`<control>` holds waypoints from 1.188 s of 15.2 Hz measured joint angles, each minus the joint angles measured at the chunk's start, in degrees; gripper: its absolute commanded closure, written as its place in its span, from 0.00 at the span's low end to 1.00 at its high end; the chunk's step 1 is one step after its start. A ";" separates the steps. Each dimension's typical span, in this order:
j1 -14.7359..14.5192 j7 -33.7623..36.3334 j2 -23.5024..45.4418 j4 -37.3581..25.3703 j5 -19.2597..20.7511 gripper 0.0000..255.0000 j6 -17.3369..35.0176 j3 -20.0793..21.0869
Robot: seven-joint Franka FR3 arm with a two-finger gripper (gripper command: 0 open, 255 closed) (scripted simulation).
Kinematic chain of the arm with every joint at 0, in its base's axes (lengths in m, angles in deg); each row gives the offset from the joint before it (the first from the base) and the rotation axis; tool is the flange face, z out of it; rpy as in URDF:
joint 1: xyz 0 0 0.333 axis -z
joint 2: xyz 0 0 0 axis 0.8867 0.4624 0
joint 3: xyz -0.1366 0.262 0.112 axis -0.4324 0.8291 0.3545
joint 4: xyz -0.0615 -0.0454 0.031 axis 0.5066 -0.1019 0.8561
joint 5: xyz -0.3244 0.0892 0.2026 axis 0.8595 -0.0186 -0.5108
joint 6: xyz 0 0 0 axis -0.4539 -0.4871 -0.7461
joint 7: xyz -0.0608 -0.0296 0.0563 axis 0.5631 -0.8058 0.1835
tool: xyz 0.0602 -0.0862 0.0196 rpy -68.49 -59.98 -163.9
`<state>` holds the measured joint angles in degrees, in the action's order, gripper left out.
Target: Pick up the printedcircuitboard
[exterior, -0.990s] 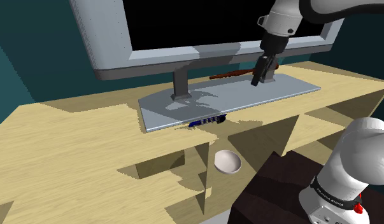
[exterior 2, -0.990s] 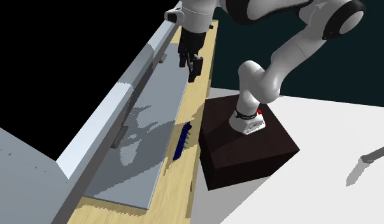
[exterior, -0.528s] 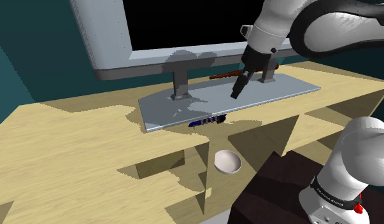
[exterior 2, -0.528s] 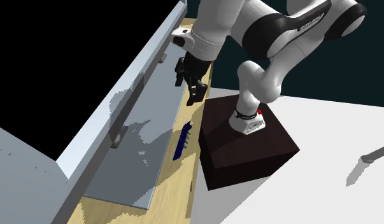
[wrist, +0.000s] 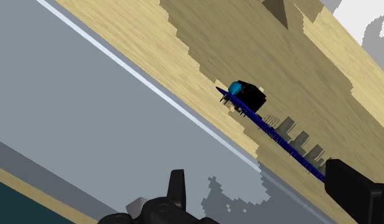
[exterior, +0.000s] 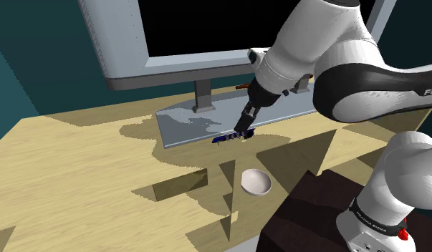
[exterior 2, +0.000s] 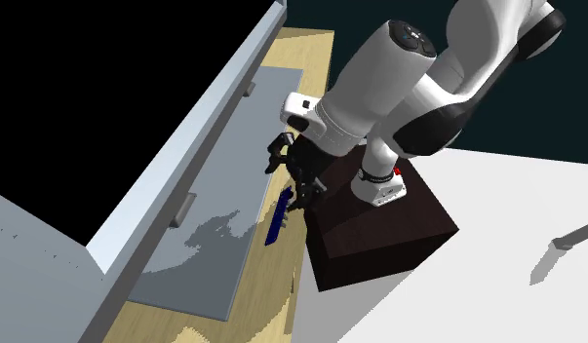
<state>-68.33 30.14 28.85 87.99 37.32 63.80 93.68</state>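
The white arm (exterior: 329, 68) arcs forward and down — black pincer (exterior: 243, 131) tilted steeply, its fingers (wrist: 351, 188) standing apart.

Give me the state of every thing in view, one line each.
hand: open, poised over the circuit board.
circuit board: resting on the wooden top beside the monitor base, not gripped.
monitor: upright, screen black.
bowl: upright, empty, below the top.

Circuit board's (exterior: 227, 137) end is covered by the gripper (exterior: 243, 130) in the shoulder view; its components are too small to be identified. Monitor (exterior: 121, 43) is cut off at top. Brown stick (exterior: 240, 86) is mostly hidden by the arm (exterior: 329, 64).
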 measured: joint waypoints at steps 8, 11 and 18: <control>2.72 6.04 4.07 1.83 3.87 0.00 9.41 8.08; 3.14 7.01 4.53 3.51 4.23 0.00 11.59 8.96; 3.22 7.32 4.60 3.97 4.31 1.00 12.28 9.24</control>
<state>-65.11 37.45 33.45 91.96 41.63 76.08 102.92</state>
